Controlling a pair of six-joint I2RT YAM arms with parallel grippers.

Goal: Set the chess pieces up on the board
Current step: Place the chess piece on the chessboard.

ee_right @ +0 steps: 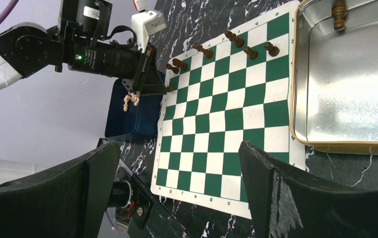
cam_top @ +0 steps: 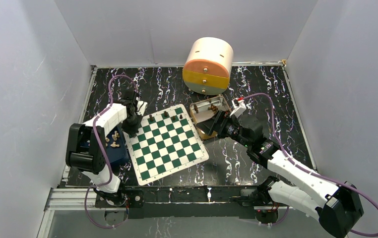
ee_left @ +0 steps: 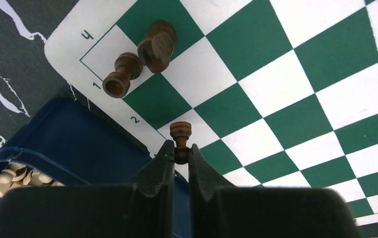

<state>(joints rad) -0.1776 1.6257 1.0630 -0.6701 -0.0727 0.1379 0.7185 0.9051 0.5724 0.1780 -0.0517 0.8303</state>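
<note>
Left gripper (ee_left: 179, 151) pinches a dark pawn (ee_left: 180, 133) by its head, above the board (ee_left: 276, 74). Released tilted, it could topple into two pieces (ee_left: 122, 75) just ahead. Right gripper (ee_right: 177, 151) gapes empty.

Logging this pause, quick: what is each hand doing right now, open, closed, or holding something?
Left hand: closed on a dark brown pawn.
Right hand: open, holding nothing.

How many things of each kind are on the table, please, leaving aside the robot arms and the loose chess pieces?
Green-and-white chess board: 1
Blue box of light pieces: 1
Open metal tin: 1
Round drawer box: 1
Total: 4
</note>
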